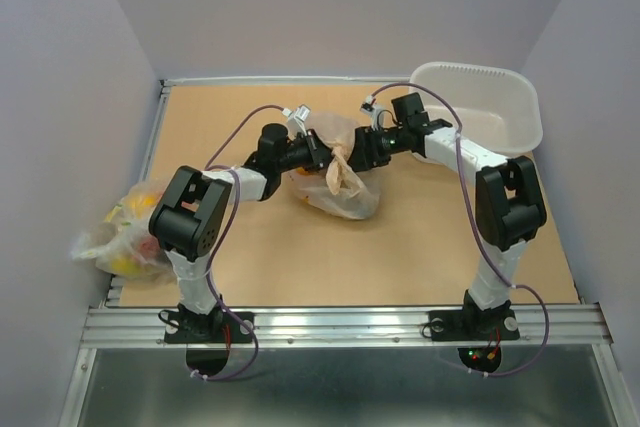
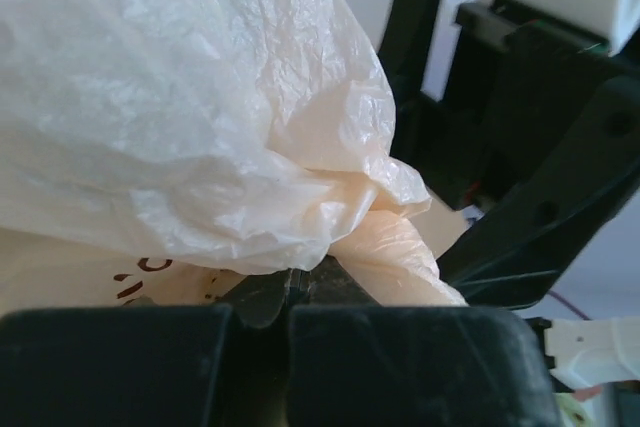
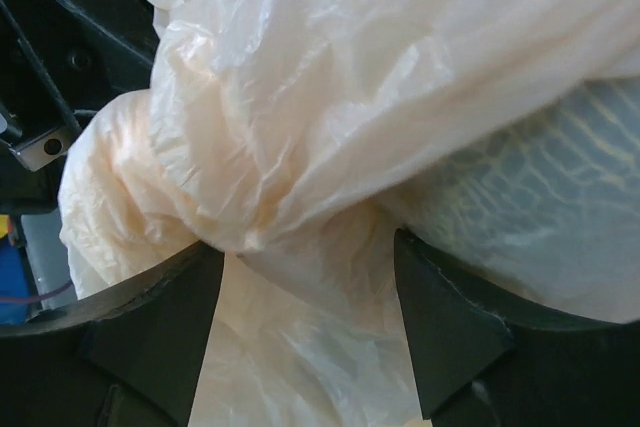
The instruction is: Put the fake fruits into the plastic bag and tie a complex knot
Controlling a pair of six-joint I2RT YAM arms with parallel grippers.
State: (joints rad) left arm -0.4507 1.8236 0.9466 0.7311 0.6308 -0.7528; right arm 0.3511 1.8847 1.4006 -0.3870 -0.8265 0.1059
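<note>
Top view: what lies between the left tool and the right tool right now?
The plastic bag. Its bunched upper part fills the stretch between the left tool and the right tool. This shows in the top external view, and both wrist views show film at the fingers.

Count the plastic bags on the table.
2. One plastic bag lies crumpled in the middle of the table; a second bag, bulging, sits at its left edge. More may be hidden.

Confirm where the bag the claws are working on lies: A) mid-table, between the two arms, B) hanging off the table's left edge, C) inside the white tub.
A: the plastic bag lies mid-table with the left claw and right claw both at it, while the white tub stands apart at far right.
</note>
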